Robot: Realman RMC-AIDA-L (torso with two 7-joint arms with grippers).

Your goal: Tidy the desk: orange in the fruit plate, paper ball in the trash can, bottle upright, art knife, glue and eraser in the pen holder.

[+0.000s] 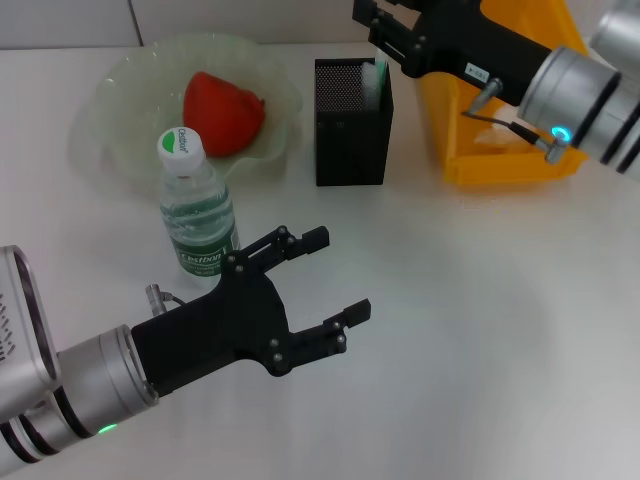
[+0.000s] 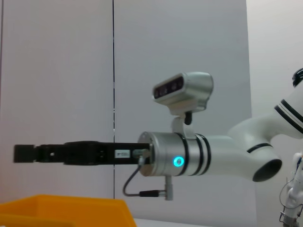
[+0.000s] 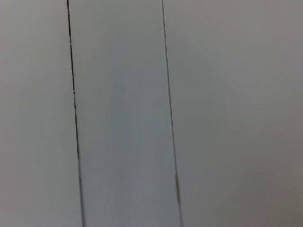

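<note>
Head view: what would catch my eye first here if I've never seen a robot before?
Probably the big black left gripper, fingers spread open just above the white table, right beside an upright bottle. Behind it, a red-orange orange sits in the pale-green fruit plate. On the far side, the right gripper reaches over the black mesh pen holder, next to the yellow trash can.

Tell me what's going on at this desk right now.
The robot is tidying. The orange lies in the plate, and the bottle stands upright beside it. The right claw hangs over the pen holder, where something green pokes out. The left claw hovers open and empty near the bottle.
</note>
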